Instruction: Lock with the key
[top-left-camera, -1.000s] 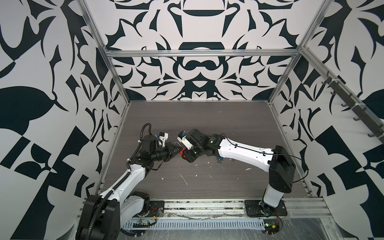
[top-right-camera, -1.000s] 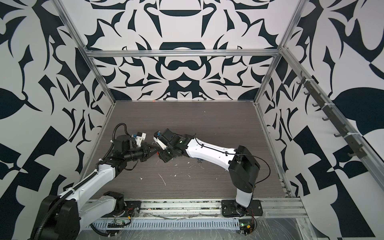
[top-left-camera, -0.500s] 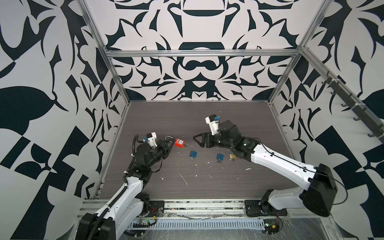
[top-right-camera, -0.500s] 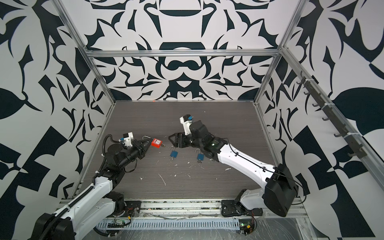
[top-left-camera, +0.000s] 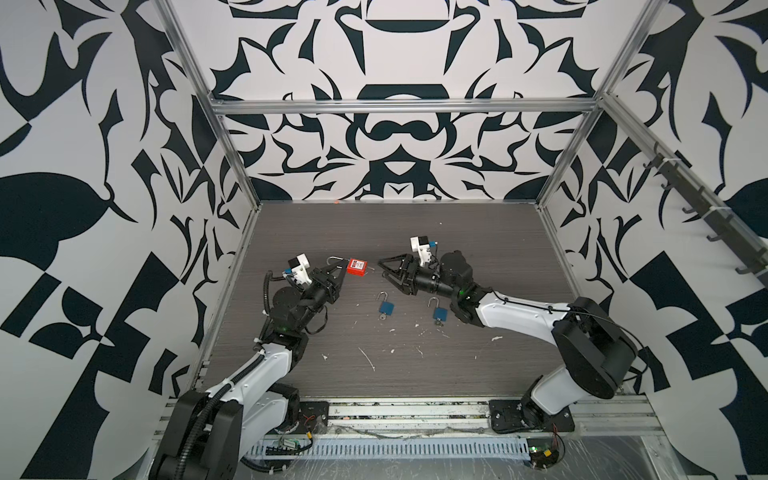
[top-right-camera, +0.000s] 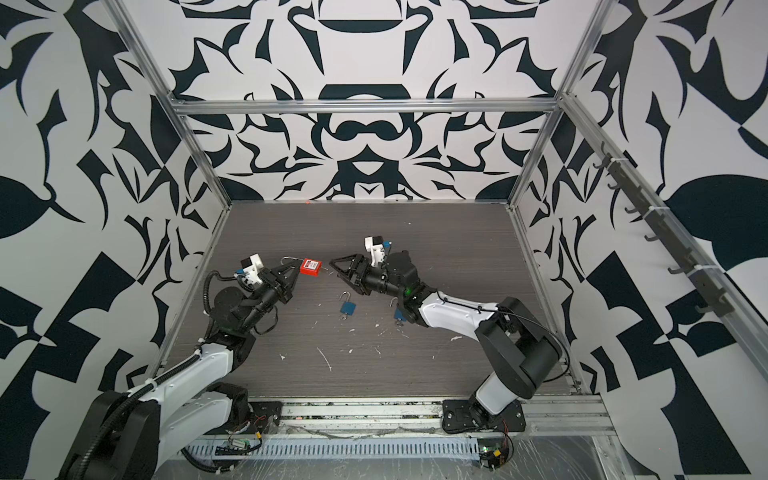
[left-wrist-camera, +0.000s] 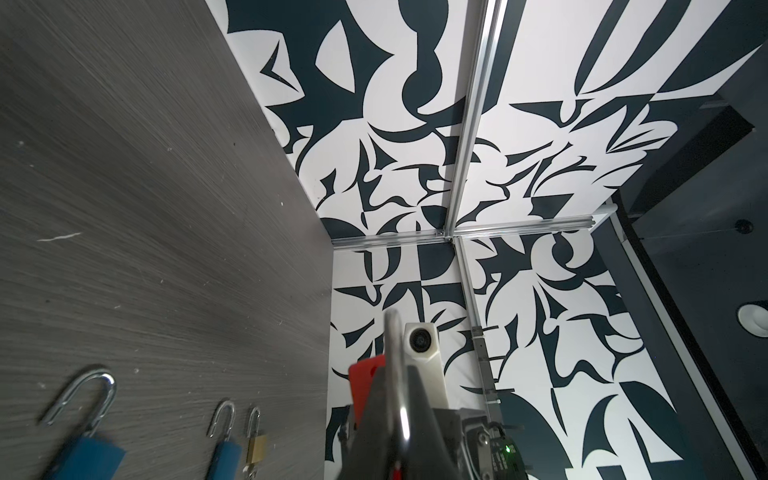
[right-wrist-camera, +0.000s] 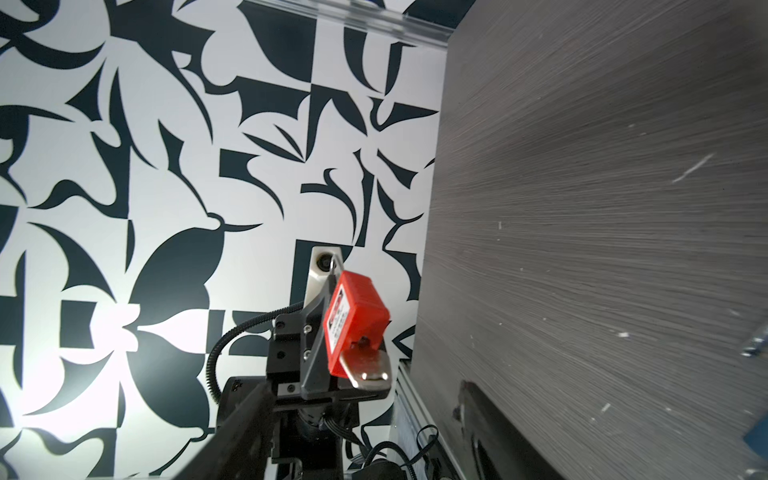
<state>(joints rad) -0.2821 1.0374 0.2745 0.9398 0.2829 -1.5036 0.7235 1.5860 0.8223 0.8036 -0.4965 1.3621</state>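
In both top views the grippers, which met over the middle of the counter a second ago, now stand apart. The left gripper stays pressed together on the red padlock, holding it clear of the counter. The right gripper has let go and drawn back, jaws spread and empty, tips facing the lock. Two blue padlocks lie below with their shackles up.

In the left wrist view the steel shackle runs between the closed fingers, with the red body beyond it. A small brass padlock lies beside the blue ones.

In the right wrist view the key is left seated in the padlock's keyway, its bow sticking out. The release suggests the turn is over or paused. Whether the shackle has latched cannot be told.
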